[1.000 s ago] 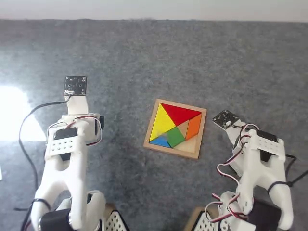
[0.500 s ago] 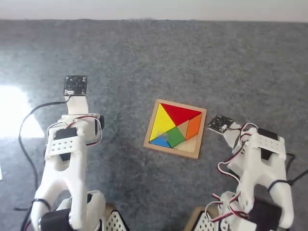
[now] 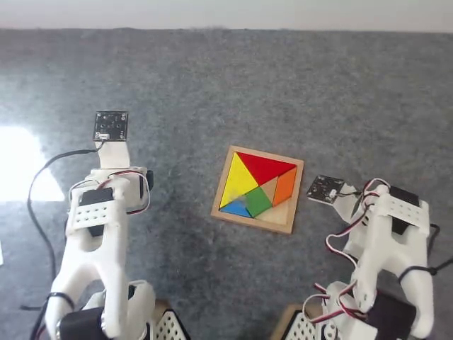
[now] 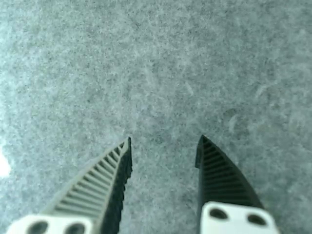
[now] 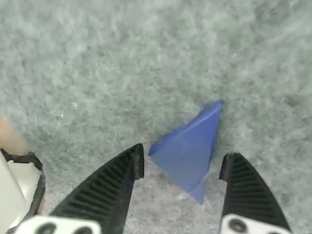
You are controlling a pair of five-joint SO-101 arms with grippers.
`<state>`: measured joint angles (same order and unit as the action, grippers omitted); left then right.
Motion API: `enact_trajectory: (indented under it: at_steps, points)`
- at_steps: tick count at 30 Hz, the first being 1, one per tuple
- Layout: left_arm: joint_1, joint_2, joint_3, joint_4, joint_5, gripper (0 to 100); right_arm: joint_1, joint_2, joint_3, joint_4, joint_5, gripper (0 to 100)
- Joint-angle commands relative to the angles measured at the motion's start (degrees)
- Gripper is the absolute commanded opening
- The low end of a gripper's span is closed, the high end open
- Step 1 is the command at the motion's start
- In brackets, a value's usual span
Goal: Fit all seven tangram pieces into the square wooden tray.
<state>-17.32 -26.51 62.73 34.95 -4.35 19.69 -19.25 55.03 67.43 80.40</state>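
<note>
Lower left of the high view: left arm (image 3: 95, 234) extends up-frame, tool (image 4: 163, 146) spread over bare tabletop (image 4: 161, 58). Centre: wooden tray (image 3: 274, 214), partly filled. Lower right: right arm (image 3: 386, 241), tool (image 5: 184, 153) spread astride a blue triangle (image 5: 187, 141).

No readable text, labels or numbers anywhere.

Robotics lab bench: grey felt mat (image 3: 226, 78), white printed arm (image 3: 95, 241), exposed servo wiring (image 3: 338, 241).
</note>
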Motion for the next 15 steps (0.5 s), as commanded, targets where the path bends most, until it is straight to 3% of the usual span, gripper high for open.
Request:
enact_trajectory:
  at_steps: [1,15]
  points:
    - [-0.18,-0.62,-0.75,-0.88,-0.62,21,1.80,-0.13,-0.18,0.22,1.49,25.5]
    - [-0.26,-0.62,-0.75,-0.88,-0.62,21,1.89,-0.40,6.95,-7.60,1.49,25.3]
